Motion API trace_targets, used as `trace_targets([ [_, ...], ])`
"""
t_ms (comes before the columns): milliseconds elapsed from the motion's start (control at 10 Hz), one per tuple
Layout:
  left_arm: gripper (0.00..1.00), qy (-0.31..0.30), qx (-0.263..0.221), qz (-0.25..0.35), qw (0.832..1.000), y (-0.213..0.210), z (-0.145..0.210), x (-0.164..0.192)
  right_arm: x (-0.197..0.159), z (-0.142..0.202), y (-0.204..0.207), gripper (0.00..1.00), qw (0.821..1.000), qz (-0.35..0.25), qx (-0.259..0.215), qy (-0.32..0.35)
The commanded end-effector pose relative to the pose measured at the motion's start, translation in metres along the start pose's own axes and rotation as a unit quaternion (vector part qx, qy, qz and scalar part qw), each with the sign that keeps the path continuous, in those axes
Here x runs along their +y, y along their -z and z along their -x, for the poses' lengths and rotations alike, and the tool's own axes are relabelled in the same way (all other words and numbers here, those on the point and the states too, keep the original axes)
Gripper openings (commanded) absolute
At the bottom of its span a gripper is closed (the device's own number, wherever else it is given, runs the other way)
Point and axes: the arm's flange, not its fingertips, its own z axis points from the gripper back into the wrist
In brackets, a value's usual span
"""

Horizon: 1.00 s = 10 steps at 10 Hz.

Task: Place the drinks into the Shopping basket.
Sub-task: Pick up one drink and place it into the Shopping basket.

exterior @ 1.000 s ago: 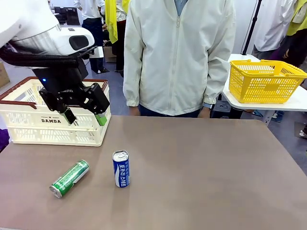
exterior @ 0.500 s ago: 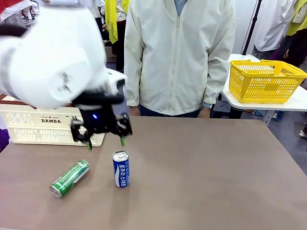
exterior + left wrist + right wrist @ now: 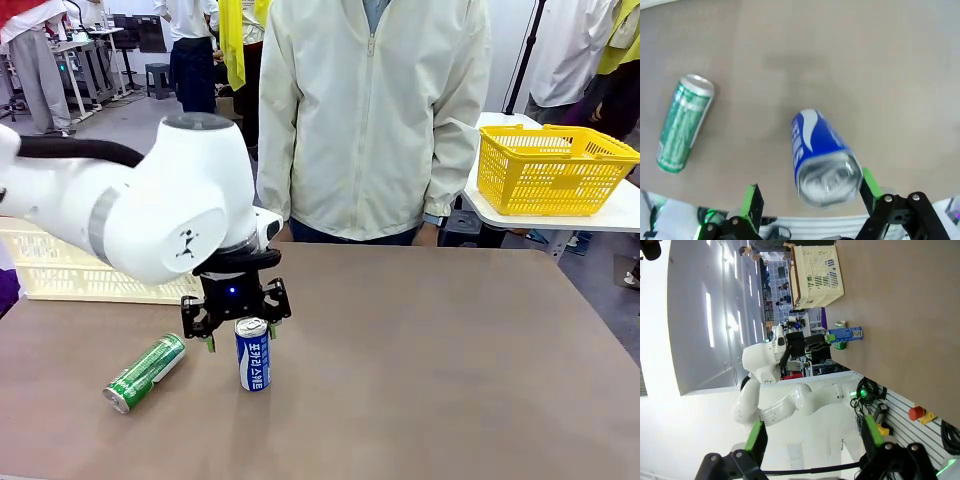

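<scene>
The blue-and-white can point(image 3: 254, 362) stands upright on the brown table point(image 3: 430, 350). My left gripper point(image 3: 241, 334) hangs open right over it, its green-padded fingers level with the silver top on either side. In the left wrist view the blue can point(image 3: 821, 156) sits between the fingers, closer to the right pad point(image 3: 868, 183); my left gripper point(image 3: 810, 194) holds nothing. The green can point(image 3: 146, 372) lies on its side to the left, also seen as the green can point(image 3: 683, 122). The cream Shopping basket point(image 3: 52, 272) stands at the table's far left, partly behind my arm. My right gripper point(image 3: 814, 436) is open and empty, far from the table.
A person in a pale jacket point(image 3: 372, 120) stands at the table's far edge. A yellow mesh basket point(image 3: 552, 168) sits on a side table at the right. The right wrist view shows the Shopping basket point(image 3: 817, 276) and the blue can point(image 3: 846, 333) from afar.
My left arm swung from the Shopping basket toward the table's middle and came down, bringing its open gripper over the blue can's top. The cans stayed put.
</scene>
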Motion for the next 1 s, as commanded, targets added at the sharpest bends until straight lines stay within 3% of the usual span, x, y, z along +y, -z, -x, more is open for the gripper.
trace_targets([
  [0, 1.00, 0.000, -0.016, 0.007, 1.000, 0.024, -0.011, -0.007, 0.006, 0.001, -0.002, 1.00, 1.000, -0.001, 0.002, 0.008],
  [600, 1.00, 0.044, -0.006, 0.001, 0.999, 0.034, -0.013, -0.013, 0.006, 0.001, -0.002, 1.00, 1.000, -0.001, 0.002, 0.008],
  [700, 0.85, 0.044, -0.007, 0.004, 0.999, 0.033, -0.012, -0.013, 0.006, 0.001, -0.002, 1.00, 1.000, -0.001, 0.002, 0.008],
  [800, 0.25, 0.055, -0.012, 0.002, 0.998, 0.033, -0.010, -0.015, 0.006, 0.001, -0.002, 1.00, 1.000, -0.001, 0.002, 0.008],
  [900, 0.00, 0.060, -0.013, 0.006, 0.998, 0.032, -0.009, -0.016, 0.006, 0.001, -0.002, 1.00, 1.000, -0.001, 0.002, 0.008],
])
